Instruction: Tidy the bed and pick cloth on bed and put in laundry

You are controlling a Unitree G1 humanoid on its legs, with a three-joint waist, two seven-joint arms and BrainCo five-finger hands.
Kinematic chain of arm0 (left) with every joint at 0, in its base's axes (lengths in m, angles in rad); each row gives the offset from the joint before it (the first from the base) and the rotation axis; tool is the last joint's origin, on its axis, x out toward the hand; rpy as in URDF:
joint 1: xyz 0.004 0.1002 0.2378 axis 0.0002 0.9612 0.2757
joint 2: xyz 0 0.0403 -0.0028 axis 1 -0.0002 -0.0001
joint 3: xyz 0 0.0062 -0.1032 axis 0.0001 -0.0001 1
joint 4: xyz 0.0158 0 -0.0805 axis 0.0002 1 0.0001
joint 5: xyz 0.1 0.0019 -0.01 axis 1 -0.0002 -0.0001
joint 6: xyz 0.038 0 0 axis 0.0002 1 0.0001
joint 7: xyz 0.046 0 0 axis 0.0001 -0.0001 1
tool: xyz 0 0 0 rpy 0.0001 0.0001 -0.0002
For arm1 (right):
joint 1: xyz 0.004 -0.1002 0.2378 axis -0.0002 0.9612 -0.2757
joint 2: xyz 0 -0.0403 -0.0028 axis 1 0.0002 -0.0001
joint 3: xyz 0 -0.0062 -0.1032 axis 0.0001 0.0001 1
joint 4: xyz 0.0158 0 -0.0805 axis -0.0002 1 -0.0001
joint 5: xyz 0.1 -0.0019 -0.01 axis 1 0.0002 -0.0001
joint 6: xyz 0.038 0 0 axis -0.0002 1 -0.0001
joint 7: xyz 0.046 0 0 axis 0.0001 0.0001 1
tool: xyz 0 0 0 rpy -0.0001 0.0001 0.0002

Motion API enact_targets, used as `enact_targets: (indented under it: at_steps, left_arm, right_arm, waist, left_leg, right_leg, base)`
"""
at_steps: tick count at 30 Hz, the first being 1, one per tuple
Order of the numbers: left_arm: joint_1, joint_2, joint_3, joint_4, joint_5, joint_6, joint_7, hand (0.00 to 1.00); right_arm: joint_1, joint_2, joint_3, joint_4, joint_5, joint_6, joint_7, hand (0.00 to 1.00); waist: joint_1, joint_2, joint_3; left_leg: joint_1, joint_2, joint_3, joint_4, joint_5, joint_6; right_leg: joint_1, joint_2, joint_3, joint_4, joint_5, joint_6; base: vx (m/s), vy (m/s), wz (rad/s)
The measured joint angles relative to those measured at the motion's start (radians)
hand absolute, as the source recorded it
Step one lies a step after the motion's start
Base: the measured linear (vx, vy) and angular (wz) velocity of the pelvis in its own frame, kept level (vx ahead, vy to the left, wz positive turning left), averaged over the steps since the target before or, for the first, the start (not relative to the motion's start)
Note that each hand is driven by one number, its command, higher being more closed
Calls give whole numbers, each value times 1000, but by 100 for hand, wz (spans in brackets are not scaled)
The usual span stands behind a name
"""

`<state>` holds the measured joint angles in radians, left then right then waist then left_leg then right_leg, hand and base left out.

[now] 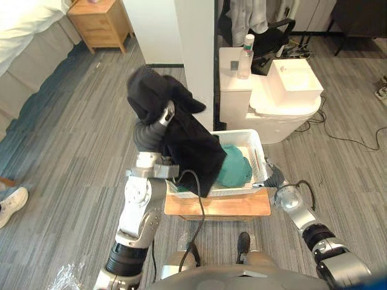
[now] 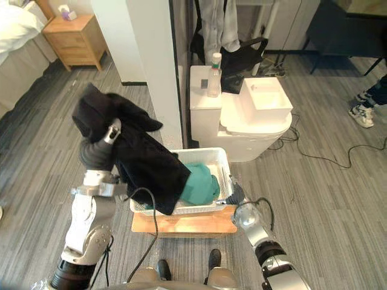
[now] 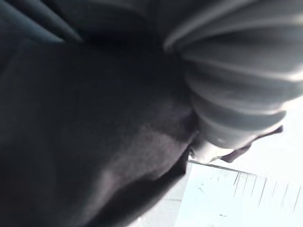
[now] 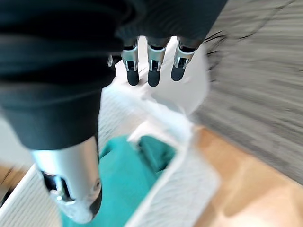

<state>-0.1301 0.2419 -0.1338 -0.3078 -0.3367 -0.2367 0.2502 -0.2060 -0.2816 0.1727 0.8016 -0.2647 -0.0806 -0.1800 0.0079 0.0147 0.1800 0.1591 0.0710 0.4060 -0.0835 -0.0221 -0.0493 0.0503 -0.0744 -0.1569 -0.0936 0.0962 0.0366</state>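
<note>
Black cloth point(image 1: 187, 145) draped over left hand point(image 1: 166, 113), grip unclear, right hand point(image 4: 154, 64) fingers straight, seemingly at white basket point(image 1: 242, 133) rim

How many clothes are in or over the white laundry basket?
2: a black garment draped over the left hand and the basket edge, a green one inside. Others may lie hidden beneath.

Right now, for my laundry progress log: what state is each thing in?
Black cloth: lifted, draped over the left robot hand, hanging over the basket.
Basket: on the wooden stool, holding a green cloth.
Green cloth: lying in the basket.
Right robot hand: open, at the basket's rim.
Bottle: upright.
</note>
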Motion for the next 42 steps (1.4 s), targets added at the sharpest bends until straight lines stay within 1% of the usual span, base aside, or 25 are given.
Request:
enact_targets:
  at_steps: [2, 3, 5, 6, 10, 14, 17, 18, 19, 21, 22, 24, 25, 27, 28, 30, 32, 33, 35, 36, 38, 40, 42]
  left_arm:
    - [-67, 29, 33, 109, 54, 37, 66, 100]
    - [-81, 35, 37, 137, 56, 42, 80, 100]
    - [-121, 64, 53, 227, 91, 72, 129, 100]
    - [-142, 81, 56, 263, 95, 77, 150, 100]
    - [-185, 127, 59, 325, 94, 80, 165, 100]
    - [-193, 134, 67, 360, 93, 79, 146, 100]
    - [-189, 128, 53, 387, 87, 79, 102, 100]
    - [-169, 128, 41, 394, 87, 79, 76, 100]
    - [-158, 127, 30, 400, 88, 79, 64, 100]
    - [-110, 119, -25, 421, 92, 82, 14, 100]
    - [-95, 117, -42, 421, 93, 82, 0, 100]
    - [-61, 95, -91, 437, 99, 82, -38, 100]
    - [-41, 69, -114, 459, 124, 84, -56, 100]
    - [-15, 44, -147, 487, 137, 98, -76, 100]
    - [0, 38, -169, 502, 144, 106, -89, 100]
    - [2, 34, -212, 532, 162, 117, -104, 100]
    - [14, 13, -248, 577, 176, 132, -132, 100]
    - [22, -1, -268, 601, 200, 148, -138, 100]
    - [33, -11, -301, 633, 220, 162, -140, 100]
    - [35, -24, -329, 681, 250, 171, -135, 100]
    - [35, -37, -345, 725, 256, 183, -124, 100]
    - [34, -44, -348, 762, 283, 190, -93, 100]
    - [22, -44, -339, 803, 290, 191, -43, 100]
  right_arm:
    - [41, -1, -35, -15, 34, 7, -12, 0]
    - [55, -1, -48, -27, 48, 10, -14, 0]
    - [96, -6, -83, -41, 93, 13, -25, 0]
    - [115, -7, -98, -41, 118, 15, -30, 0]
    - [160, -10, -137, -41, 169, 15, -40, 0]
    - [185, -10, -187, -41, 228, 11, -48, 0]
    - [210, -7, -211, -41, 253, 10, -49, 0]
    - [219, -1, -213, -40, 259, 10, -47, 0]
    - [223, 2, -217, -40, 263, 10, -46, 0]
    - [228, 18, -244, -19, 272, 6, -37, 0]
    - [231, 23, -250, -12, 274, 5, -35, 0]
    - [242, 41, -266, 23, 283, -5, -20, 0]
    - [246, 49, -269, 48, 283, -9, -10, 0]
    - [253, 67, -283, 65, 283, -14, 4, 0]
    - [254, 77, -283, 75, 283, -18, 11, 0]
    - [258, 87, -283, 91, 284, -20, 21, 0]
    - [261, 99, -283, 101, 290, -20, 27, 0]
    - [261, 106, -284, 109, 291, -24, 31, 0]
    - [261, 117, -284, 120, 291, -25, 35, 0]
    - [264, 126, -284, 125, 291, -26, 39, 0]
    - [266, 136, -283, 128, 291, -28, 39, 0]
    - [270, 148, -282, 128, 291, -34, 39, 0]
    - [270, 152, -276, 128, 291, -37, 38, 0]
  waist:
    - [-24, -11, -9]
    - [-27, -13, -10]
    - [-51, -21, -13]
    - [-56, -25, -13]
    - [-69, -32, -14]
    - [-74, -37, -11]
    - [-80, -48, -1]
    - [-80, -49, 0]
    - [-82, -49, 0]
    - [-84, -46, 1]
    - [-84, -46, 1]
    - [-88, -44, 3]
    - [-89, -42, 4]
    - [-94, -38, 6]
    - [-101, -36, 5]
    - [-101, -35, 6]
    - [-100, -34, 5]
    - [-100, -33, 4]
    - [-100, -31, 4]
    - [-100, -30, 3]
    - [-101, -30, 3]
    - [-101, -29, 3]
    - [-101, -26, 5]
  left_leg:
    - [3, 0, 16, -6, 7, 4]
    - [4, 0, 22, -8, 8, 4]
    - [14, -2, 30, -14, 9, 5]
    - [15, -2, 43, -14, 9, 5]
    - [11, -4, 56, -14, 8, 5]
    - [8, -5, 77, -14, 3, 4]
    - [1, -7, 81, -17, 1, 5]
    - [3, -7, 83, -17, 1, 5]
    - [6, -8, 84, -18, 1, 5]
    - [16, -11, 100, -18, -3, 2]
    - [16, -11, 102, -18, -4, 2]
    - [19, -11, 103, -19, -7, 1]
    - [23, -12, 104, -19, -8, 1]
    - [33, -12, 105, -19, -11, 0]
    - [37, -12, 105, -19, -14, 1]
    - [39, -14, 108, -20, -16, 1]
    - [41, -15, 112, -20, -20, 2]
    - [44, -16, 118, -20, -23, 2]
    - [46, -17, 122, -20, -27, 2]
    - [48, -18, 124, -20, -31, 0]
    - [50, -18, 127, -20, -34, -2]
    - [50, -17, 131, -19, -36, -4]
    - [50, -17, 134, -20, -39, -6]
  right_leg:
    - [-5, 1, 5, -1, 5, -1]
    - [-8, 2, 7, -1, 6, -1]
    - [-8, 3, 20, -1, 8, 0]
    - [-11, 5, 32, -1, 10, 1]
    - [-23, 5, 46, -1, 14, 3]
    - [-34, 7, 64, -1, 18, 3]
    - [-44, 7, 74, -1, 20, 5]
    - [-43, 7, 75, -1, 20, 5]
    - [-42, 7, 78, -1, 19, 6]
    - [-41, 7, 90, 0, 18, 8]
    - [-41, 7, 91, 0, 18, 9]
    - [-40, 7, 91, 7, 12, 13]
    - [-40, 6, 92, 12, 7, 15]
    - [-40, 6, 96, 34, -9, 18]
    - [-40, 7, 100, 43, -18, 20]
    - [-40, 6, 104, 44, -26, 23]
    - [-40, 6, 111, 44, -29, 27]
    - [-40, 6, 115, 44, -30, 29]
    - [-40, 6, 117, 44, -30, 28]
    - [-40, 6, 119, 45, -30, 28]
    - [-40, 6, 121, 46, -30, 29]
    - [-41, 9, 126, 46, -30, 29]
    - [-44, 12, 133, 46, -30, 29]
  base:
    - [-23, -10, -18]
    - [-10, -11, -18]
    - [7, -5, -20]
    - [10, 2, -18]
    - [11, -2, -13]
    - [-1, -8, -14]
    - [-11, -7, -3]
    - [-12, -15, -4]
    - [16, -6, -12]
    - [16, 4, -19]
    - [-7, -5, -10]
    - [0, 0, 0]
    - [0, 0, 0]
    - [0, 0, 0]
    - [0, 0, 0]
    - [-3, -5, -2]
    - [1, -7, -7]
    - [17, 0, -9]
    - [26, 5, -8]
    - [29, 7, -6]
    - [26, 5, -5]
    - [20, -3, -7]
    - [7, -12, -8]
